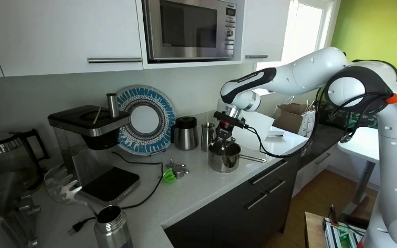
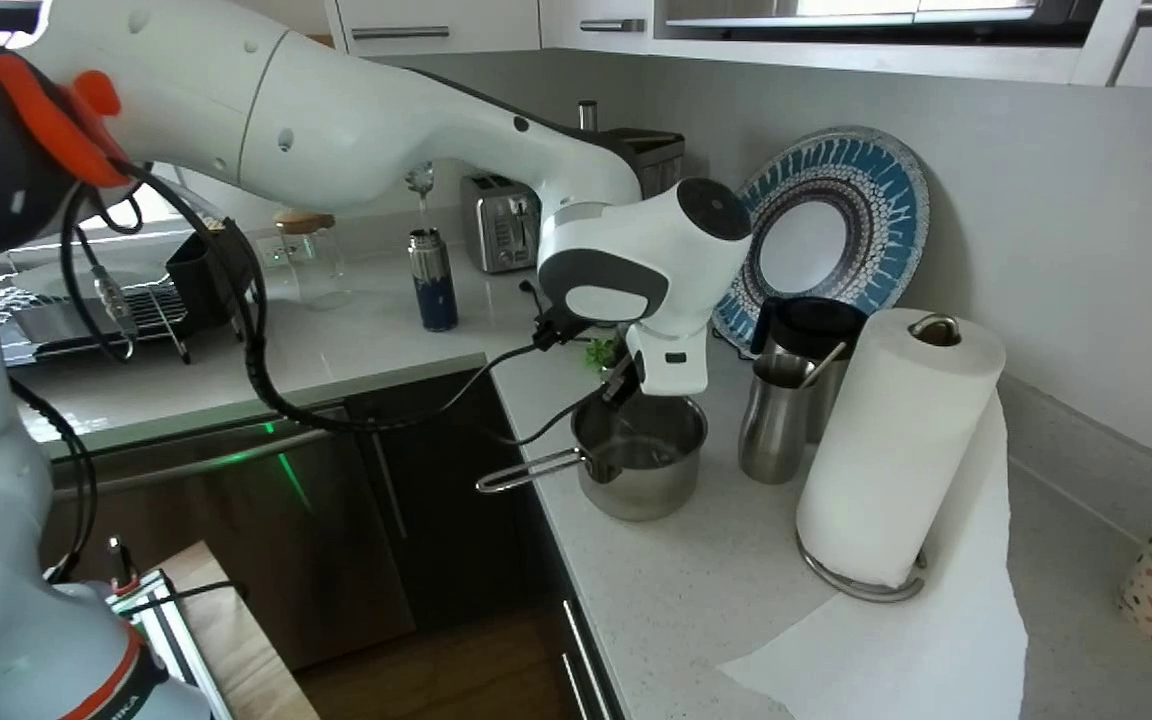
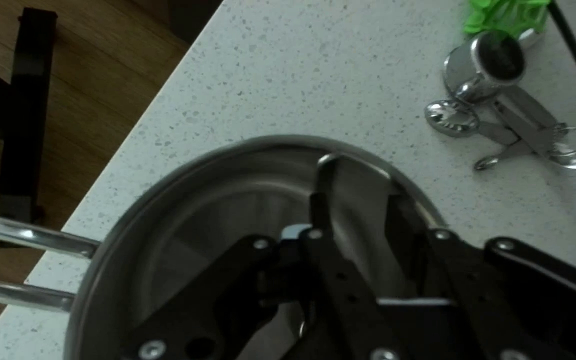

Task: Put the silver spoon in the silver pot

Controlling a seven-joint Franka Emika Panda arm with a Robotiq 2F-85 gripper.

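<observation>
The silver pot (image 1: 223,163) is a low round steel pot on the white counter, its wire handle (image 1: 253,158) pointing past the counter edge. It also shows in an exterior view (image 2: 641,490) and the wrist view (image 3: 278,142). My gripper (image 1: 222,146) points down with its fingertips inside the pot's opening. In the wrist view the dark fingertips (image 3: 358,210) stand apart, near the pot wall away from the handle, with no object clearly between them. I cannot make out the silver spoon for certain; glints and reflections inside the pot are too dark to read.
A steel cylinder (image 1: 206,136) and a dark-rimmed metal jug (image 1: 186,134) stand behind the pot. Shiny metal pieces (image 1: 177,168) and a green item (image 1: 169,175) lie beside it. A paper towel roll (image 2: 891,450) stands nearby. A coffee maker (image 1: 88,120) is farther along.
</observation>
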